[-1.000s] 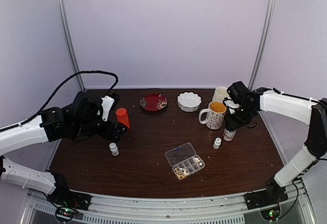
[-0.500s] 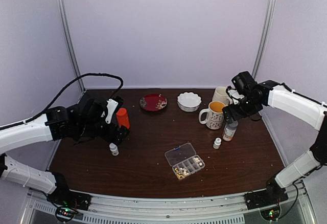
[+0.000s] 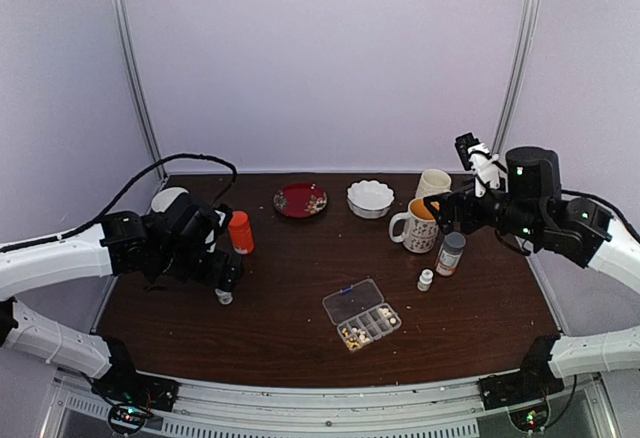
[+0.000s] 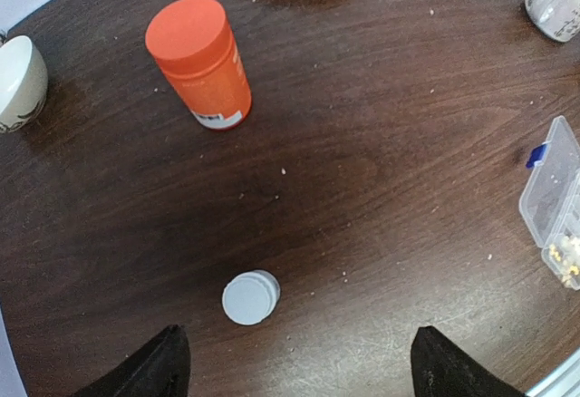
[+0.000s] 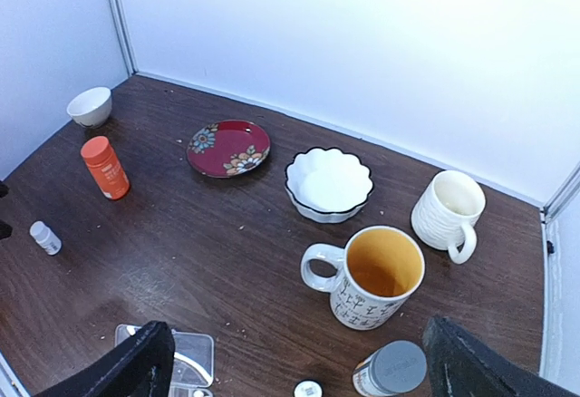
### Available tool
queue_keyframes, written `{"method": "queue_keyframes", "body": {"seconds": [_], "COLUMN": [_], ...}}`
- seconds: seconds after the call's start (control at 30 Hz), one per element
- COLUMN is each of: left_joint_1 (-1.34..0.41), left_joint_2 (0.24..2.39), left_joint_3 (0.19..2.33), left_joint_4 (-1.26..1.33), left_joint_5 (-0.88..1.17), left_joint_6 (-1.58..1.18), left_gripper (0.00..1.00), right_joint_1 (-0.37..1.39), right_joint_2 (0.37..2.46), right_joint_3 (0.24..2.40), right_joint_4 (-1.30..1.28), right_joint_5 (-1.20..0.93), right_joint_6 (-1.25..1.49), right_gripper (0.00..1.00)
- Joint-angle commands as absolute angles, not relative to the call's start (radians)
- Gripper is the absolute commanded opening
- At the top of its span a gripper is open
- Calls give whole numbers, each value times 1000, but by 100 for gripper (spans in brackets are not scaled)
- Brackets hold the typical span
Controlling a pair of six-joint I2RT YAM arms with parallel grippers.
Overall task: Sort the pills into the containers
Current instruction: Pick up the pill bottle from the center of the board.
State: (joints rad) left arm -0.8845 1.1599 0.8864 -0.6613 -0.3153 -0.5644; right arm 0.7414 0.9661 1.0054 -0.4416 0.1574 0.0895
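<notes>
The clear organiser box lies at the table's front centre with its lid open. Tan-yellow and white pills sit in its compartments. The box also shows at the right edge of the left wrist view and at the bottom of the right wrist view. My left gripper is open and empty, hovering just above a small white vial. My right gripper is open and empty, raised above the yellow-lined mug and the grey-capped amber bottle.
An orange bottle stands at the left. A second small vial stands beside the amber bottle. A red plate, scalloped white bowl, cream mug and small white bowl stand further back.
My right arm has let go of the amber bottle and lifted. My left arm has moved away from the orange bottle toward the small white vial.
</notes>
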Motion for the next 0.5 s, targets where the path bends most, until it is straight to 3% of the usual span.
{"method": "queue_keyframes", "body": {"seconds": [0.0,0.1,0.47], "left_joint_1": [-860,-828,-774], "left_joint_2": [1188,1211,1345], "left_joint_3": [858,840,849], "left_joint_4": [-701,-681,-698], "left_joint_5": [-327,-279,-211], "left_joint_6": [-649,-660,-694], "left_gripper": [84,81,77], "right_joint_1": [742,758,893], "right_joint_2": [887,902,994], "right_joint_3": [878,861,840], "right_joint_4": [-174,-166,-101], "right_joint_5": [10,-52,-17], "right_joint_6": [134,130,94], "right_gripper": [97,88,89]}}
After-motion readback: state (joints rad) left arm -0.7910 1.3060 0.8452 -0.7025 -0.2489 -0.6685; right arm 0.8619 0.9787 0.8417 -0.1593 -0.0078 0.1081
